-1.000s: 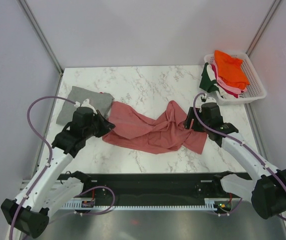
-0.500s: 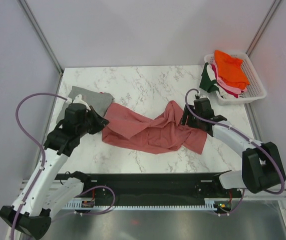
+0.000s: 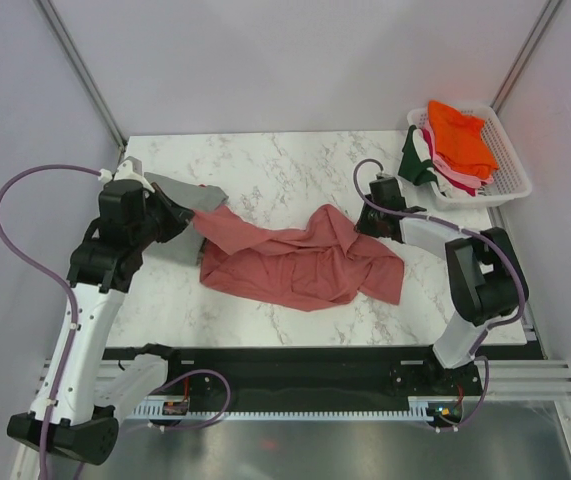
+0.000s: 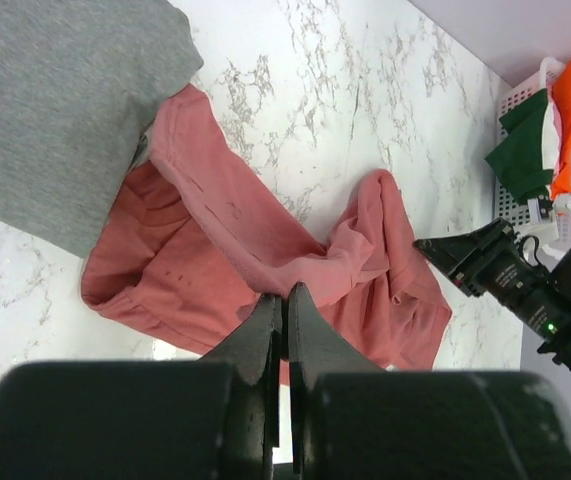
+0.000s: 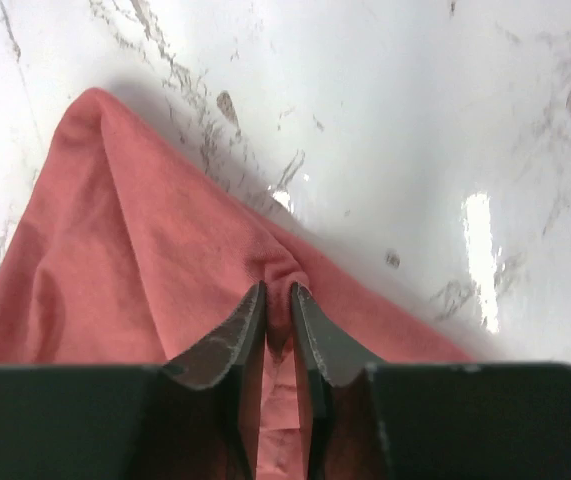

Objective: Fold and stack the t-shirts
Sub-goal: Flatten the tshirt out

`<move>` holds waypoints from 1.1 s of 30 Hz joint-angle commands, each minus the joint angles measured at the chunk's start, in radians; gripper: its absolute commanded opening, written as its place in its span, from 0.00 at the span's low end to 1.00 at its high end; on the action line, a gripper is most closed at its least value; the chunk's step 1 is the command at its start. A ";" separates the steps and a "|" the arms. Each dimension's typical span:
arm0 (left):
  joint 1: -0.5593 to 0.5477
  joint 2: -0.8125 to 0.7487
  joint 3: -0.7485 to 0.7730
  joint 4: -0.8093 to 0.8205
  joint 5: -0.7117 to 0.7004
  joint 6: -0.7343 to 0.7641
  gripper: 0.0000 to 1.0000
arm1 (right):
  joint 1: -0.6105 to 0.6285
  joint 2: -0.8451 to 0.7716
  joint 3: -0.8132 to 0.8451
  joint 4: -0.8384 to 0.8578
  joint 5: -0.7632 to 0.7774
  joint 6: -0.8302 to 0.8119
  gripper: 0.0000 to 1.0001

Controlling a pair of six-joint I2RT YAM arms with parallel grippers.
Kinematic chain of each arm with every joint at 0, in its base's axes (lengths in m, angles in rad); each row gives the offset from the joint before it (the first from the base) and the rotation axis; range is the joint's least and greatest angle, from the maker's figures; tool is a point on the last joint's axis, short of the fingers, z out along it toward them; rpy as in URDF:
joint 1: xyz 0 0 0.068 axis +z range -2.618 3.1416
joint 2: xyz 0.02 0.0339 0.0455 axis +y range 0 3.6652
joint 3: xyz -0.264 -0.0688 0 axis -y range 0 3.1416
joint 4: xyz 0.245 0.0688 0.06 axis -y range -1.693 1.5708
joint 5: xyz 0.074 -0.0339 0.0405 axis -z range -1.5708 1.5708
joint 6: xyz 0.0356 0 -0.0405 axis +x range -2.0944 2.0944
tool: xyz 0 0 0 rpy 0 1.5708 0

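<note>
White marble-patterned table point(image 3: 285, 165), pale walls on three sides. Across its middle lies the dusty salmon-pink cotton t-shirt point(image 3: 295, 265), crumpled and stretched lengthwise between my two arms. My left fingers point(image 4: 277, 330) are pressed together on its left end, and a taut ridge of the cloth climbs from the table up to their tips. My right fingers point(image 5: 248, 330) have drawn in on the far right edge of the same shirt, a small bunch of fabric caught between them and touching both.

At the left end, the grey cotton t-shirt point(image 4: 55, 100) lies flat, its near corner overlapping the salmon-pink one.

On the table's far right corner, well apart from both shirts, sits the white plastic slatted basket point(image 3: 513, 180). It is heaped: an orange t-shirt point(image 3: 462, 135) lies on top, pink and white layers point(image 3: 453, 178) show beneath it, and a dark green t-shirt point(image 3: 415, 160) hangs over the basket's left rim onto the table.
</note>
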 commanded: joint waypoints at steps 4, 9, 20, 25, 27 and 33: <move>0.029 0.028 0.037 -0.004 0.034 0.069 0.02 | -0.052 0.002 0.079 0.031 0.009 0.021 0.00; 0.040 0.027 0.019 -0.004 0.027 0.079 0.02 | -0.120 -0.099 0.071 -0.023 -0.022 -0.009 0.00; 0.042 0.045 -0.004 0.011 0.016 0.079 0.02 | -0.256 -0.196 0.177 -0.156 0.049 -0.077 0.00; 0.043 0.044 0.008 0.011 -0.030 0.094 0.02 | -0.282 -0.195 0.162 -0.152 0.040 -0.074 0.00; 0.042 0.059 0.019 0.011 -0.015 0.094 0.02 | -0.284 -0.144 0.177 -0.149 0.005 -0.075 0.02; 0.043 0.157 0.016 0.052 -0.033 0.077 0.02 | -0.293 0.009 0.271 -0.107 0.000 -0.019 0.05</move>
